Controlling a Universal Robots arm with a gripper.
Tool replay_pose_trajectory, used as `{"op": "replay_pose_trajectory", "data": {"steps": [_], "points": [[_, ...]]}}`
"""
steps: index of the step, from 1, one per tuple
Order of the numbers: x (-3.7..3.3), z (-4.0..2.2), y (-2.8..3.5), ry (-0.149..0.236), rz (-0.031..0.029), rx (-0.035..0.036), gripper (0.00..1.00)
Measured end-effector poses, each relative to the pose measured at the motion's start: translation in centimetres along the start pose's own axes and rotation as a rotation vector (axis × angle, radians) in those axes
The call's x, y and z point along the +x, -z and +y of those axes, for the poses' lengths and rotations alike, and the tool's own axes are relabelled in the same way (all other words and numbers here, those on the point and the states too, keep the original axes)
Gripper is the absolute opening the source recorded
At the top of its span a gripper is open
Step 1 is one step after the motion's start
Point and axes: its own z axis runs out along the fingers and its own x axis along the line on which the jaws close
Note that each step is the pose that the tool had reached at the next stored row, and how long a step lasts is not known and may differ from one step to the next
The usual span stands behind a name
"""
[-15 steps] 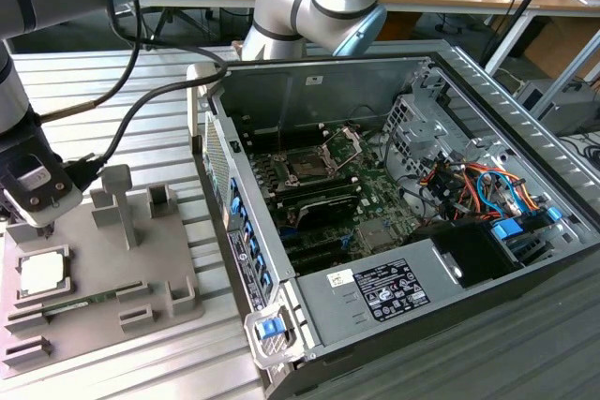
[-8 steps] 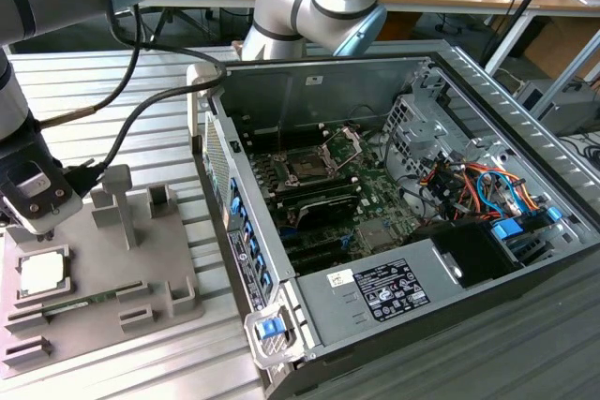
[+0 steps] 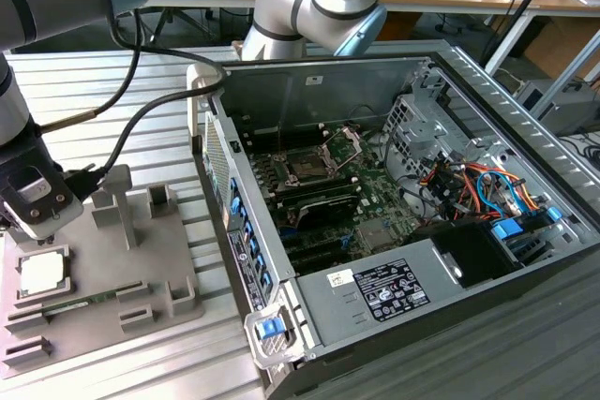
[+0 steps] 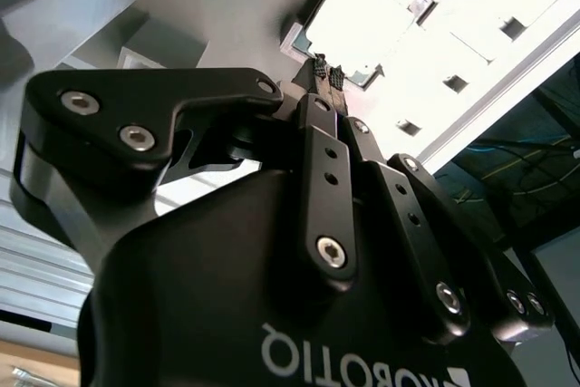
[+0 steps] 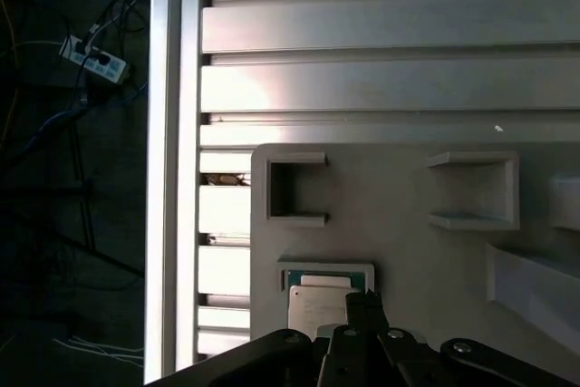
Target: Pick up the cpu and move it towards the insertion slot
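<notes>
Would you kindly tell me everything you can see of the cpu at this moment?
The cpu is a small, flat square chip with a bright silvery-white metal top; in the first wrist view a thin green border shows around that top. It lies flat and level in a shallow square recess of the grey tray, at the exterior view's left. The gripper hangs close over one edge of it; whether it touches the chip cannot be told. Nothing else lies on it.
</notes>
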Motion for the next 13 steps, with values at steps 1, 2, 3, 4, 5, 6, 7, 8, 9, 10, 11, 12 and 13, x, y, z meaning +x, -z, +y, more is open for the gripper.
{"op": "replay_pose_trajectory", "data": {"steps": [1,2,3,4,5,6,7,8,9,10,11,12,13], "points": [[0.0,-0.04,-0.02,0.0,0.0001,0.0,0.11],[0.0,-0.08,-0.05,0.0,0.0,0.0,0.11],[0.0,-0.12,-0.07,0.0,0.0,0.0,0.11],[0.0,-0.16,-0.11,0.0,0.0,0.0,0.11],[0.01,-0.22,-0.15,0.0,0.0,0.0,0.11],[0.0,-0.26,-0.19,0.0,-0.0001,-0.0001,0.11],[0.01,-0.29,-0.21,0.0,0.0,0.0,0.11],[0.01,-0.33,-0.25,0.0,0.0,0.0,0.11],[0.01,-0.37,-0.28,0.0,0.0001,0.0,0.11],[0.01,-0.39,-0.31,0.0,0.0,0.0,0.11],[0.01,-0.42,-0.35,0.0,0.0,0.0,0.11],[0.01,-0.44,-0.38,0.0,0.0,0.0,0.11],[0.01,-0.48,-0.42,0.0,0.0,0.0,0.11]]}}
